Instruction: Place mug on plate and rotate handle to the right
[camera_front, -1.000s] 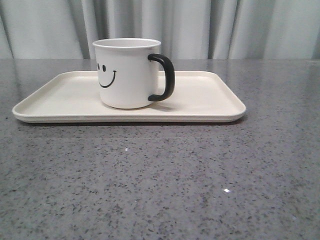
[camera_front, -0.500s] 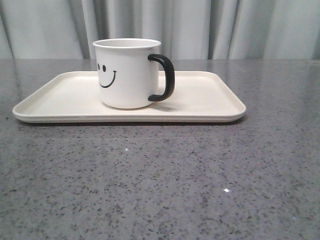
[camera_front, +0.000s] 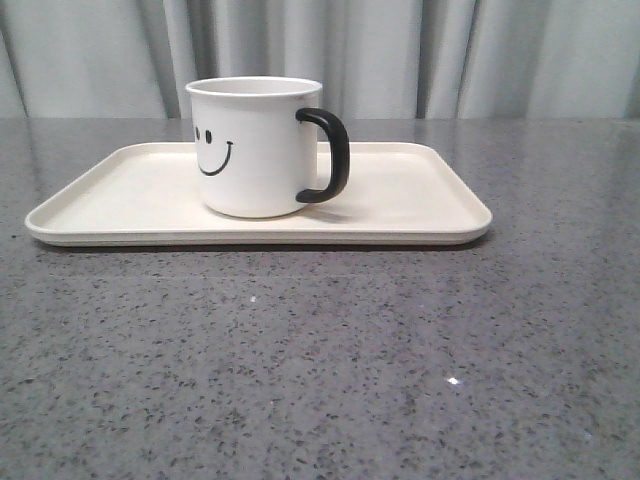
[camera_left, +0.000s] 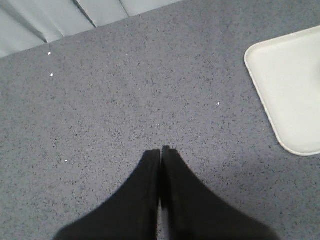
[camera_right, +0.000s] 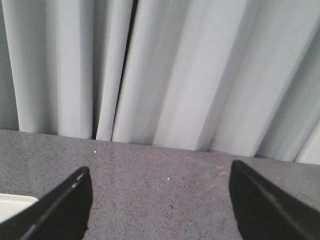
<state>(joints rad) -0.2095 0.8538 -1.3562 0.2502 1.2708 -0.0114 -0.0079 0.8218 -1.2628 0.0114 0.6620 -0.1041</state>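
Note:
The white mug (camera_front: 255, 150) with a black smiley face stands upright on the cream plate (camera_front: 420, 200), at about its middle. Its black handle (camera_front: 328, 155) points to the right. Neither gripper shows in the front view. In the left wrist view my left gripper (camera_left: 161, 150) is shut and empty over bare table, with a corner of the plate (camera_left: 290, 85) off to one side. In the right wrist view my right gripper (camera_right: 159, 172) is open and empty, its fingers (camera_right: 65, 202) wide apart, with a sliver of the plate (camera_right: 12, 205) at the edge.
The grey speckled table (camera_front: 320, 350) stretches in front of the plate. Pale curtains (camera_front: 400, 50) hang behind the table's far edge and fill the upper part of the right wrist view (camera_right: 175, 70).

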